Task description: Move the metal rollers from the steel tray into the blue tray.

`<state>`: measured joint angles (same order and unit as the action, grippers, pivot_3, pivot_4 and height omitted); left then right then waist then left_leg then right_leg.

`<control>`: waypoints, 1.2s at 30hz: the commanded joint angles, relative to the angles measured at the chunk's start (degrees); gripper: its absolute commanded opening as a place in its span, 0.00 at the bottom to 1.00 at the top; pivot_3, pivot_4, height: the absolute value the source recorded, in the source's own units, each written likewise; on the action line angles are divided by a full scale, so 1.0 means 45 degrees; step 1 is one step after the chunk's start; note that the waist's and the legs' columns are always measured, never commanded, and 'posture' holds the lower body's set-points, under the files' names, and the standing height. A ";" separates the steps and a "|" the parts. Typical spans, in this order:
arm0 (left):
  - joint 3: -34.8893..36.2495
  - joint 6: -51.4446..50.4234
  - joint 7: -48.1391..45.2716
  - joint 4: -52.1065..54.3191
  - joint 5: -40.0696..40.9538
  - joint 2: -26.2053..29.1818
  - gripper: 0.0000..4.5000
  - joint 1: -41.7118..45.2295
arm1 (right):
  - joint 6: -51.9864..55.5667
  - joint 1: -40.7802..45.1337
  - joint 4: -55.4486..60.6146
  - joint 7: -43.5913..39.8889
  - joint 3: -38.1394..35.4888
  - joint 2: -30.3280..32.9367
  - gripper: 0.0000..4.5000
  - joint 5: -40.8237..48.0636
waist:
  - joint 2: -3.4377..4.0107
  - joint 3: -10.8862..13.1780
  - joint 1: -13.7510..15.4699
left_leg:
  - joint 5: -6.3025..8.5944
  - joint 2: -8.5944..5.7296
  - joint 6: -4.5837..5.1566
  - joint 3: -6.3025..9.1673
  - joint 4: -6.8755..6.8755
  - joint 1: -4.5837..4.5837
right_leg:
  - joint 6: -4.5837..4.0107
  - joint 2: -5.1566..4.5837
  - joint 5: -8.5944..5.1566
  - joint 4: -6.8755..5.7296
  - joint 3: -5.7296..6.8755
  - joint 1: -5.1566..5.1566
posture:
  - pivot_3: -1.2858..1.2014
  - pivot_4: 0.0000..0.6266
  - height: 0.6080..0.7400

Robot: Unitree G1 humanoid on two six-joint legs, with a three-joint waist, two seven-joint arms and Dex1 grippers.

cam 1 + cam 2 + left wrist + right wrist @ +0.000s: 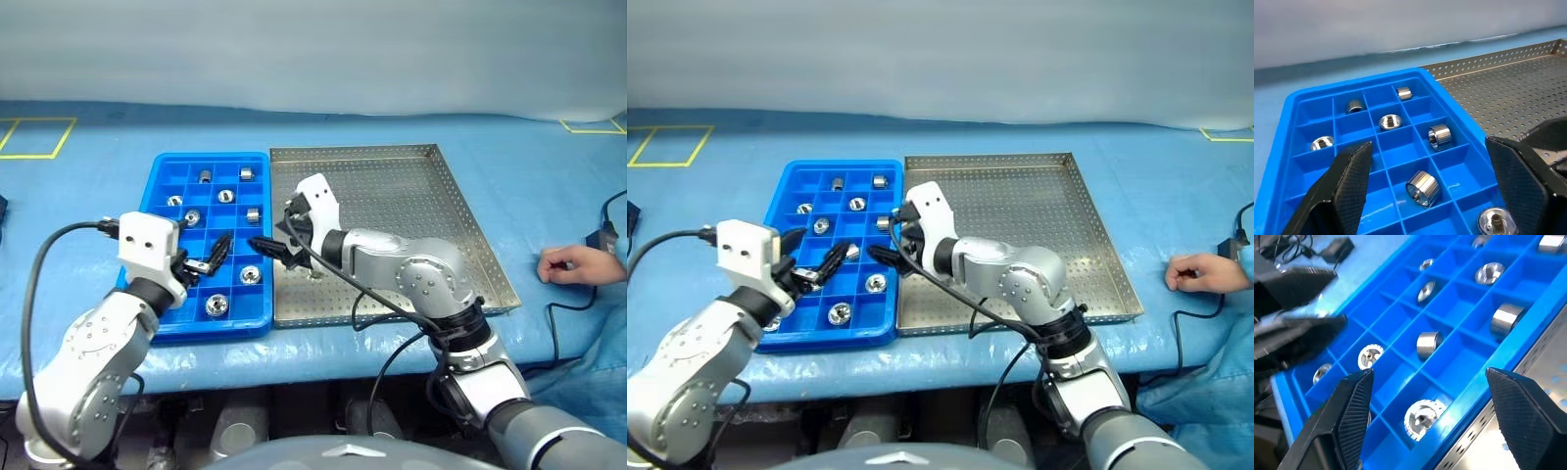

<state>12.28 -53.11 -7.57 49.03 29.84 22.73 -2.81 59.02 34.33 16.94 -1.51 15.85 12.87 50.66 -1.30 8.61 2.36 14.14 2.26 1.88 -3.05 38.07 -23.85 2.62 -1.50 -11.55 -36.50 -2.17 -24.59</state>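
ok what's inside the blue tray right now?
The blue tray holds metal rollers spread one per compartment, with many compartments empty. The left gripper hangs over its middle and covers some cells, so an exact count isn't possible.

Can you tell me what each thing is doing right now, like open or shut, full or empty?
Left gripper: open, holding nothing, over the blue tray.
Right gripper: open, holding nothing, at the blue tray's edge.
Blue tray: partly filled, many compartments empty.
Metal rollers: lying one to a compartment, some upright, some on their sides.
Steel tray: almost bare.
Person's hand: resting on the table.
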 commanded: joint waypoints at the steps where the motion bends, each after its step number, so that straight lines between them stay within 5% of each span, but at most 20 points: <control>1: -0.1274 0.0480 -0.0366 -0.0438 -0.0053 -0.0241 0.90 0.0861 | -0.1022 -0.0311 0.2096 -0.0830 -0.0571 0.1150 0.86 -0.1214 | -0.0002 -0.0002 -0.0011 | 0.0001 -0.0014 0.0000 -0.0001 0.0000 0.0001 | 0.0001 -0.0001 0.0001 0.0004 -0.0003 0.0002 | 0.55 0.24 1.00; 11: -0.4923 0.1531 -0.2446 -0.4144 -0.1371 0.0107 0.90 0.3767 | -0.0490 -0.3109 0.3899 -0.2839 -0.1342 0.4794 0.86 -0.2314 | -0.0004 -0.0004 -0.0680 | 0.0004 -0.0058 0.0007 -0.0011 -0.0010 0.0003 | 0.0000 0.0005 0.0000 0.0029 -0.0015 0.0007 | 0.48 0.24 1.00; 19: -0.6138 0.1835 -0.4128 -0.6595 -0.2300 0.0610 0.90 0.5074 | -0.0635 -0.4570 0.5380 -0.3034 -0.1641 0.4291 0.86 -0.2146 | -0.0002 -0.0004 -0.1456 | 0.0004 -0.0046 0.0007 -0.0023 -0.0005 0.0011 | 0.0014 0.0022 -0.0008 -0.0004 -0.0050 -0.0009 | 0.45 0.24 1.00; 35: -0.7659 0.1481 -0.5056 -0.9127 -0.4351 0.0726 0.90 0.5677 | -0.0737 -0.4569 0.5792 -0.3009 -0.1757 0.3591 0.86 -0.2937 | 0.0015 -0.0021 -0.1691 | 0.0000 -0.0040 0.0005 -0.0034 0.0025 0.0062 | 0.0062 0.0007 -0.0038 -0.0071 -0.0074 0.0012 | 0.45 0.24 1.00; 36: -0.7683 0.1456 -0.5060 -0.9193 -0.4459 0.0724 0.81 0.5715 | -0.0729 -0.4564 0.5789 -0.3004 -0.1767 0.3553 0.87 -0.2976 | 0.0016 -0.0024 -0.1701 | -0.0002 -0.0040 0.0005 -0.0034 0.0028 0.0064 | 0.0064 0.0007 -0.0037 -0.0072 -0.0075 0.0014 | 0.45 0.24 1.00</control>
<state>-21.37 -45.81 -30.31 9.92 11.27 25.67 23.44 56.76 12.86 40.93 -14.99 8.69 29.08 37.63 -1.23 8.51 -5.29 14.13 2.08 1.91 -3.21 38.21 -23.54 2.92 -1.46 -11.71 -36.84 -2.52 -24.52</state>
